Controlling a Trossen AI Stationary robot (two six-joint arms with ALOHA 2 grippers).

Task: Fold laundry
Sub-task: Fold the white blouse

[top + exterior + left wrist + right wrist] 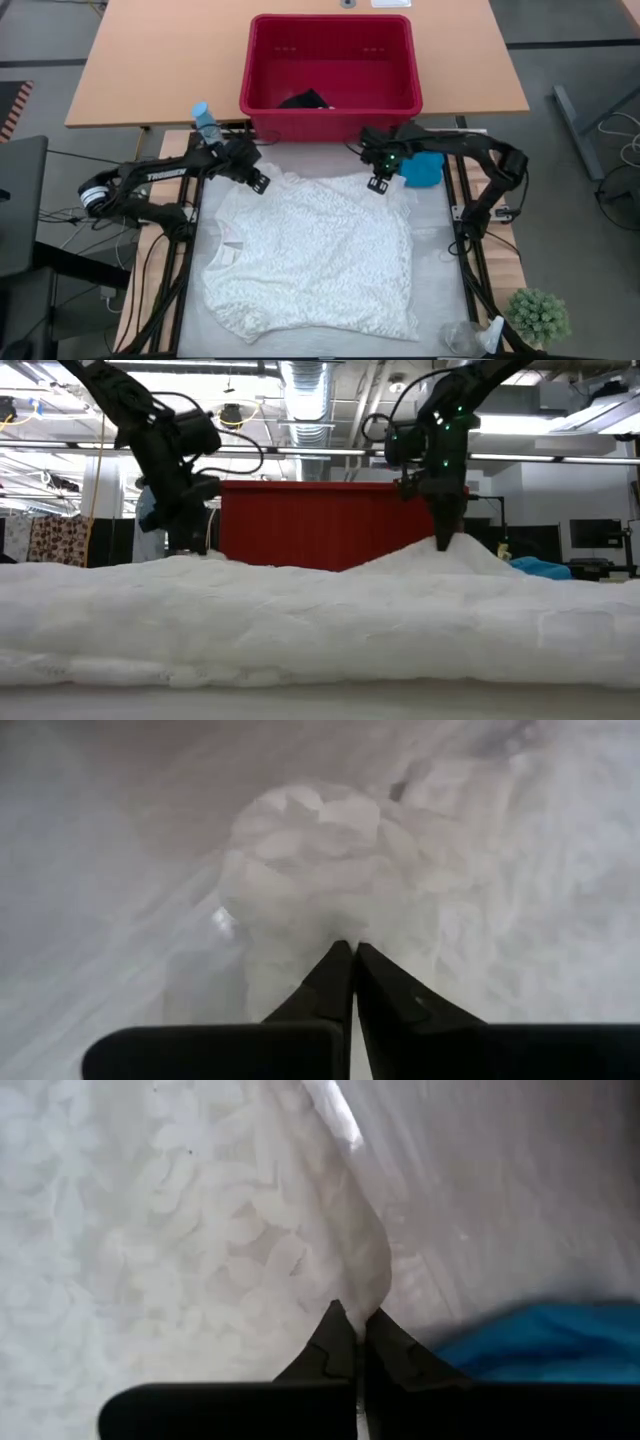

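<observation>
The large cream-white lacy cloth (pixel 310 255) lies spread flat on the pale work surface (pixel 432 240), one side toward the near edge and its two upper corners toward the red plastic basket (pixel 331 75) at the far side. The left claw (pixel 258 181) sits at the upper left corner of the cloth; the left wrist view shows its dark fingers (pixel 330 982) pressed together on a bunched fold of the lace — pinching it. The right claw (pixel 378 184) sits at the upper right corner; in the right wrist view its fingers (pixel 388 1345) are likewise pressed together on a raised ridge of the same cloth. In the low view the cloth rises to a small peak under the right claw (pixel 442 540), while near the left claw (pixel 190 545) it stands only slightly above the rest. The small bright turquoise-blue garment (pixel 424 168) lies crumpled on the surface just beside the right claw, clear of the lace — its edge shows in the right wrist view (pixel 540 1345). The dark navy-black garment (pixel 305 100) lies inside the red basket, against its near wall. A light blue bottle (pixel 206 121) stands by the left arm, near the basket's left corner. A small green potted plant (pixel 540 316) sits at the near right corner, with a clear plastic item (pixel 470 337) just beside it.
</observation>
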